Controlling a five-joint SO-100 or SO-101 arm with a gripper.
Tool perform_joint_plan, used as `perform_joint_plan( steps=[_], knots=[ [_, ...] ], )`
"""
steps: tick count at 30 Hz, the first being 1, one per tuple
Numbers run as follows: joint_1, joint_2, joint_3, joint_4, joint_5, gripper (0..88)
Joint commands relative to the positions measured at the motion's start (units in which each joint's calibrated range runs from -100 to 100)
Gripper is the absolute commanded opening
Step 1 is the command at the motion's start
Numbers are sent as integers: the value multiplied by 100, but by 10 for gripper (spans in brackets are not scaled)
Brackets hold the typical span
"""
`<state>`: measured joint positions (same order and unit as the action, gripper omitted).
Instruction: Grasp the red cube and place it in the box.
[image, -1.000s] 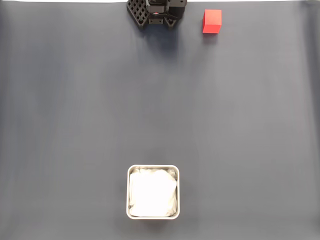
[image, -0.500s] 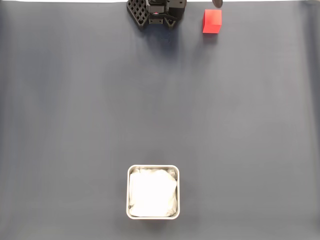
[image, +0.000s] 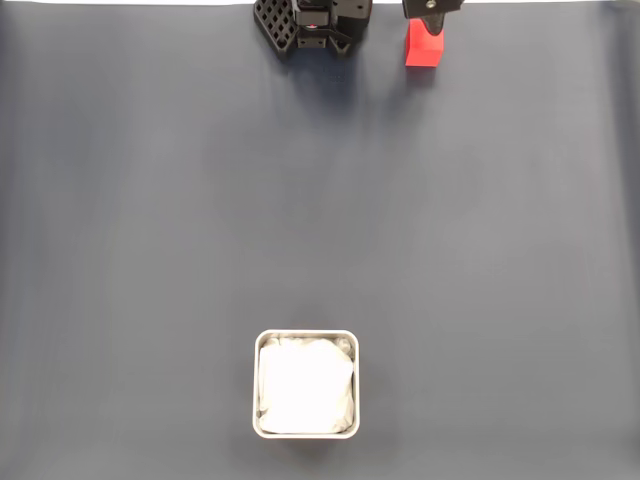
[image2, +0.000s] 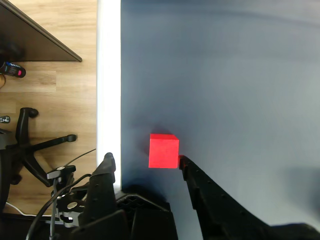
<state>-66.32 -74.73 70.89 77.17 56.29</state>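
The red cube (image: 423, 50) sits at the far top of the dark mat in the fixed view, right of the arm's black base (image: 312, 24). One dark finger (image: 433, 14) reaches in from the top edge and overlaps the cube's top. In the wrist view my gripper (image2: 145, 160) is open, and the red cube (image2: 163, 151) lies just beyond the fingertips, close to the right fingertip (image2: 183, 161) and apart from the left one. The box (image: 306, 425), a square metal-rimmed tray with white lining, stands far off at the bottom centre with nothing in it.
The dark grey mat (image: 320, 220) covers the table. Its white edge strip (image2: 108, 75) runs just left of the cube in the wrist view. Beyond it are a wooden floor and an office chair base (image2: 35, 145).
A dark gripper finger has come in from the top edge and now overlaps the cube's top. Cube and box have not moved.
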Motion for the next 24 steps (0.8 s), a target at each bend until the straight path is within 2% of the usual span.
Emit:
perform_joint_plan(
  steps=[1, 24],
  knots=[
    [48, -101, 46, -159, 49, 313],
    [403, -222, 1096, -889, 137, 322]
  ],
)
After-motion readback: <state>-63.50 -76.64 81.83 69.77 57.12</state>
